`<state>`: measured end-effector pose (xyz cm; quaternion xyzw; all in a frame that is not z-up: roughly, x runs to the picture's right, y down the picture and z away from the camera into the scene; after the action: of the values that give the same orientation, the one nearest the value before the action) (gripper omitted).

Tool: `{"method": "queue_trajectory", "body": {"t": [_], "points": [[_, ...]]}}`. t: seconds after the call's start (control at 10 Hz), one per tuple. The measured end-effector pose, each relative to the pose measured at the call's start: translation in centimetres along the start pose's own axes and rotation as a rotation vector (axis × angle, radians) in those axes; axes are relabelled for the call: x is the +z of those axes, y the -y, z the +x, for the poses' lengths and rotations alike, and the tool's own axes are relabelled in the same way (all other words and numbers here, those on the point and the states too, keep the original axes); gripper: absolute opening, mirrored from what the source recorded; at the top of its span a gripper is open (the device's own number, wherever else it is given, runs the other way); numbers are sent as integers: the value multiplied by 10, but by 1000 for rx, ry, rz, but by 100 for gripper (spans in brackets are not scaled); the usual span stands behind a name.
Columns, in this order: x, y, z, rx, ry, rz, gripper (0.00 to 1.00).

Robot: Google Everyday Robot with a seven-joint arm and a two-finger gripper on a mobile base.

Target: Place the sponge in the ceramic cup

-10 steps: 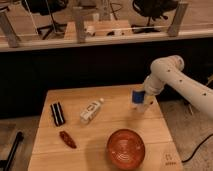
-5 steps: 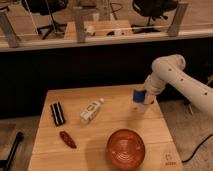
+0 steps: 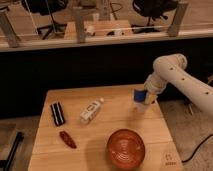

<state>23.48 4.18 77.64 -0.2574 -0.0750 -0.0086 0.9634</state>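
Note:
The blue sponge [image 3: 138,95] is at the tip of my gripper [image 3: 142,98], at the right side of the wooden table [image 3: 100,140], near its far edge. The gripper is letting go of the sponge and points down from the white arm [image 3: 172,75]. Just below the sponge a small pale shape [image 3: 142,106] shows, which looks like the ceramic cup, mostly hidden by the gripper and sponge. The sponge is directly above it.
A white box-like bottle [image 3: 91,110] lies near the table's middle. A black object [image 3: 58,113] and a red pepper-like item [image 3: 67,139] sit at the left. A large orange-red bowl [image 3: 125,148] stands at the front, below the gripper.
The gripper has shifted slightly to the right over the pale cup. Everything else on the table stays where it was.

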Motion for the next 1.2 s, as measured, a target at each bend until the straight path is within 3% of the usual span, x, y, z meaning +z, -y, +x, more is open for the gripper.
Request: {"method": "queue_trajectory", "body": {"t": [0.3, 0.6, 1.2], "points": [[-1, -2, 5, 5, 5, -3, 67], [-5, -1, 5, 9, 7, -6, 80], [-8, -2, 8, 21, 9, -14, 80]]}}
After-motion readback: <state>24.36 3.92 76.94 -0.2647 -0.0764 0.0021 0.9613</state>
